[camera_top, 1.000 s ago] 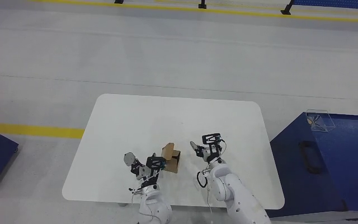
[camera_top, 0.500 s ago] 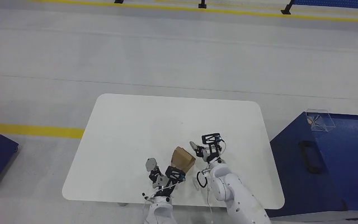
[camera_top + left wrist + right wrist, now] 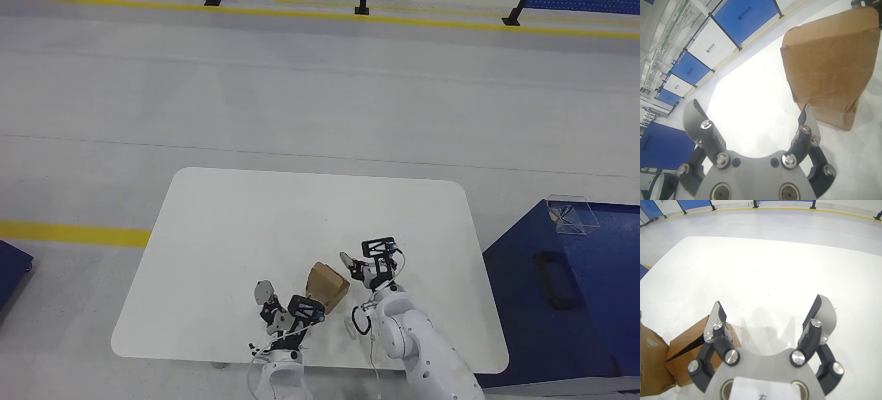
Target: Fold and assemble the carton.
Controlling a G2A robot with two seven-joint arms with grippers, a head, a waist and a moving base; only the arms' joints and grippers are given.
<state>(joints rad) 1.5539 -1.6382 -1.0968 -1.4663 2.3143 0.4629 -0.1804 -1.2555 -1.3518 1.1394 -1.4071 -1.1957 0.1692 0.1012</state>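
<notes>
Top view: white table (image 3: pixel 300 200); one brown carton (image 3: pixel 327 283) near its front edge, between the two arms. The left gripper (image 3: pixel 288 302) is just beside the carton on one side and the right gripper (image 3: pixel 362 255) is near it on the other. Left wrist view: left gripper (image 3: pixel 748 111), fingers spread wide, nothing but bare table (image 3: pixel 753 91) between them. The carton (image 3: pixel 829 72) stands tilted outside the gap, its lower edge right at one fingertip (image 3: pixel 803 116) (contact or a slight gap, cannot tell which). Its visible face is closed and creased, with a folded panel above. Right wrist view: right gripper (image 3: pixel 768 309), fingers likewise spread wide and holding nothing, over the bare table (image 3: pixel 772 266). The carton (image 3: pixel 687 340) lies to the outer side of one finger (image 3: pixel 720 313), partly behind it, with a dark slit showing between two of its panels.
</notes>
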